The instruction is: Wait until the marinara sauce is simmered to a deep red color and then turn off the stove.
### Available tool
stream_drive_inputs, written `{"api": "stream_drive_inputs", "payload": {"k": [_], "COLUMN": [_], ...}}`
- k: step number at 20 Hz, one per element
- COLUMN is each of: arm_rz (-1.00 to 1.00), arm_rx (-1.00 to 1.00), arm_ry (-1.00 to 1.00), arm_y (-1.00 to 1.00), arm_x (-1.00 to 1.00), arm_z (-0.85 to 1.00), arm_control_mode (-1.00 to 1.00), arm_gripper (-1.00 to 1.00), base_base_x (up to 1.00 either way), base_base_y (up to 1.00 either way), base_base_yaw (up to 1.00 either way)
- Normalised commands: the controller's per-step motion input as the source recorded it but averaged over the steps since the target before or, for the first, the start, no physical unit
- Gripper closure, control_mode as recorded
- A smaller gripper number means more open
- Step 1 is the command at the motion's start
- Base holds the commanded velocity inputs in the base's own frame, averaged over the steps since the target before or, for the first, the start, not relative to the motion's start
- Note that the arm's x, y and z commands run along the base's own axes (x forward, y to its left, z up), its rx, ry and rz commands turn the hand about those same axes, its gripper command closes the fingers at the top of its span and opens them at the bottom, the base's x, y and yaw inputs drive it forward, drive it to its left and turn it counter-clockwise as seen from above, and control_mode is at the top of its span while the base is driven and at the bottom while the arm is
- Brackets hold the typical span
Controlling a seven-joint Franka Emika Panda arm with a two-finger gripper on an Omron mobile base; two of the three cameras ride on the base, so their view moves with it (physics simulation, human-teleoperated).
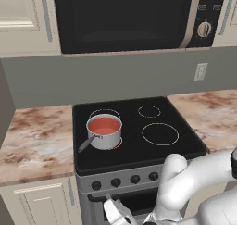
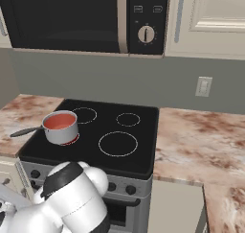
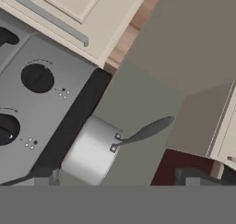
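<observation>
Marbled brown-and-cream countertop (image 1: pixel 32 140) flanking the stove (image 1: pixel 134 140) in the left base view, centre of frame, black microwave (image 1: pixel 125 18) across the top. Sitting on the left front ring: steel saucepan (image 1: pixel 107 137), long handle angled toward lower left. Inside it, the marinara sauce (image 1: pixel 103 126), a flat orange-pink disc, not yet deep red by the look of it. Faint red glow at the pan's foot, so burner probably live. Row of black knobs (image 1: pixel 125 179) along the silver front panel, white arm rising at lower right.

Over to the right base view: same stove (image 2: pixel 134 131), saucepan (image 2: pixel 62 130) now at left of frame, marinara sauce (image 2: pixel 60 121) again pale salmon. Knobs (image 2: pixel 125 189) along the panel, partly hidden behind the arm at lower left. Wall outlet (image 2: pixel 204 87) at upper right.

Hand view, rolled sideways: silver panel with two dark knobs (image 3: pixel 37 78) at left, saucepan (image 3: pixel 92 150) seen from outside at lower centre, handle pointing right. Gripper (image 3: pixel 115 179) at the bottom edge, fingertips set wide apart, clamped on nothing.

Risks from here, as judgement: turning a knob too soon, with the sauce pale. Picking the wrong knob among several alike, leaving the burner on. Swinging in low and catching the protruding handle, tipping the pan.
</observation>
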Motion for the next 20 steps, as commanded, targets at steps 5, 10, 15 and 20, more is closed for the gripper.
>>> {"api": "stream_drive_inputs", "payload": {"k": [5, 10, 15, 20], "arm_rz": [0.00, 0.00, 0.00, 0.00], "arm_rx": [0.04, 0.08, 0.05, 0.00], "arm_ry": [-0.05, 0.00, 0.00, 0.00], "arm_y": [0.12, 0.06, 0.00, 0.00], "arm_x": [0.02, 0.06, 0.17, 0.17], "arm_z": [0.00, 0.00, 0.00, 0.00], "arm_control_mode": [-1.00, -1.00, -1.00, -1.00], "arm_gripper": [-1.00, -1.00, -1.00, -1.00], "base_base_x": [0.00, 0.00, 0.00, 0.00], "base_base_y": [0.00, 0.00, 0.00, 0.00], "base_base_yaw": [0.00, 0.00, 0.00, 0.00]}}
